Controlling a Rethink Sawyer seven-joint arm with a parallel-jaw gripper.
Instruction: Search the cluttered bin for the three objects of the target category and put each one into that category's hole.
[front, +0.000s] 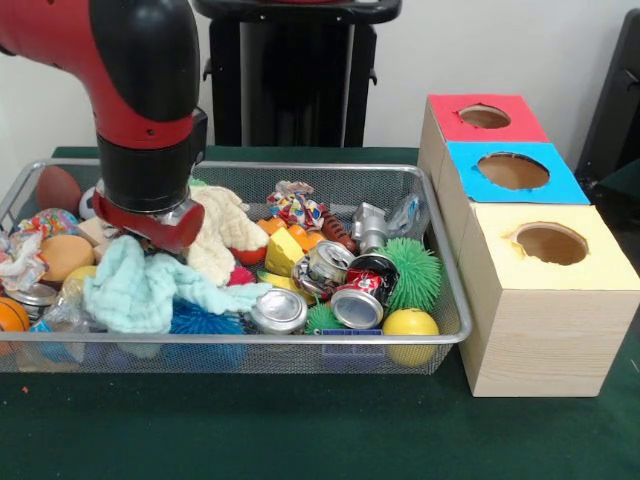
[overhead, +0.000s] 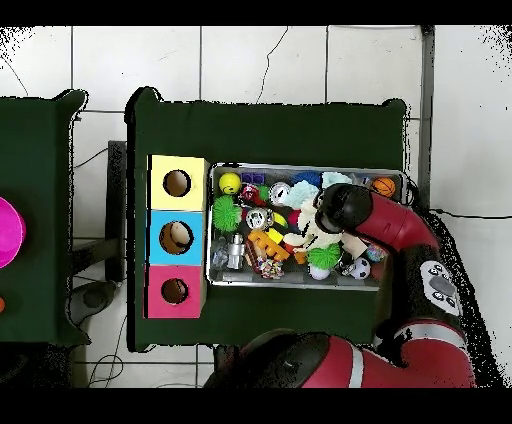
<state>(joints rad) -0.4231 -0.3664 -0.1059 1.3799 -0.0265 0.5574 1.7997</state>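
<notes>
1. The arm's red and black wrist hangs low over the left half of the wire basket. The gripper is sunk among the cloths, and I cannot tell whether it is open or closed or whether it has anything in it.
2. Right under it lies a pale mint towel of soft looped cloth, crumpled. A cream fuzzy cloth lies just behind it.
3. A blue spiky rubber ball pokes out below the towel.
4. Toward the middle lie dented metal cans: a silver can showing its round end, a red can on its side, and another can behind them.
5. A yellow foam block lies by the cans. A green spiky ball is at the right, with a smooth yellow ball in the near right corner.
6. At the left end are a smooth orange ball and a brown ball.
7. The basket is fine silver mesh with a rounded rim, on a dark green cloth.
8. Just right of it stands a row of wooden boxes, each with a round hole in its top: a red box, a blue box and a yellow box.
</notes>
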